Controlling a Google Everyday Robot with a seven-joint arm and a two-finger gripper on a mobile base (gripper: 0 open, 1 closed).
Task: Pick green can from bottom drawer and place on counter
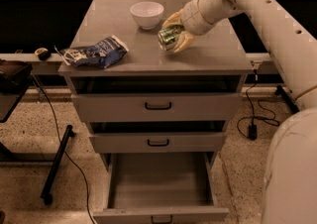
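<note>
The green can (169,37) lies on its side between the fingers of my gripper (174,33), down at the counter (148,52), just right of the white bowl. The gripper is opening around the can, one finger (172,20) above it and one finger (183,42) below it. I cannot tell whether the can rests on the counter or hangs just above it. The bottom drawer (159,178) is pulled open at the foot of the cabinet and its grey floor is bare.
A white bowl (146,14) stands at the back of the counter. A blue crinkled snack bag (94,52) lies at the front left. Two upper drawers (158,106) are partly out. A dark stand and cables sit on the floor at the left.
</note>
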